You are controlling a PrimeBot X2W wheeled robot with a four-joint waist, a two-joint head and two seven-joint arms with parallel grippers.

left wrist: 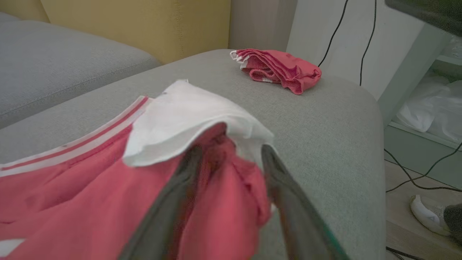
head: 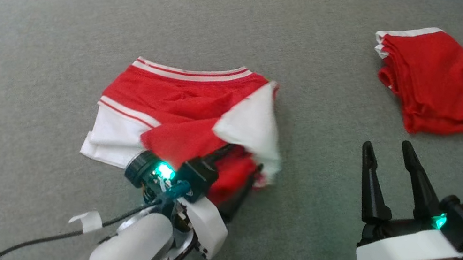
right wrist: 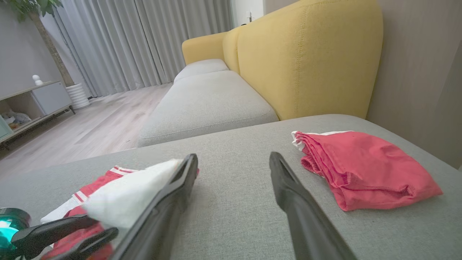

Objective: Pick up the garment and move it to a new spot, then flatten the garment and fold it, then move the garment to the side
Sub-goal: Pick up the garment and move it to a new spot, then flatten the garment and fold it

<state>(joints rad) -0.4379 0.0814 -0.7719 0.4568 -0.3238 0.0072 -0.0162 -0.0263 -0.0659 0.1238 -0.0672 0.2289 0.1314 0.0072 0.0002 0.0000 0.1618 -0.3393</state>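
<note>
Red shorts with white trim, the garment [head: 170, 100], lie partly folded in the middle of the grey cushion [head: 60, 47], one white-lined corner turned over the top. My left gripper [head: 238, 169] sits at the garment's near right edge. In the left wrist view its fingers [left wrist: 288, 195] stand apart, with red cloth [left wrist: 223, 202] bunched loosely between them under the white flap [left wrist: 180, 122]. My right gripper [head: 392, 149] hovers open over bare cushion to the right, holding nothing; its fingers [right wrist: 288, 195] are spread wide.
A second red garment [head: 434, 85], folded, lies at the cushion's far right corner. The cushion's right edge drops to a floor with black cables [left wrist: 415, 180]. A yellow sofa back [right wrist: 306, 61] and another grey seat [right wrist: 205, 101] lie beyond.
</note>
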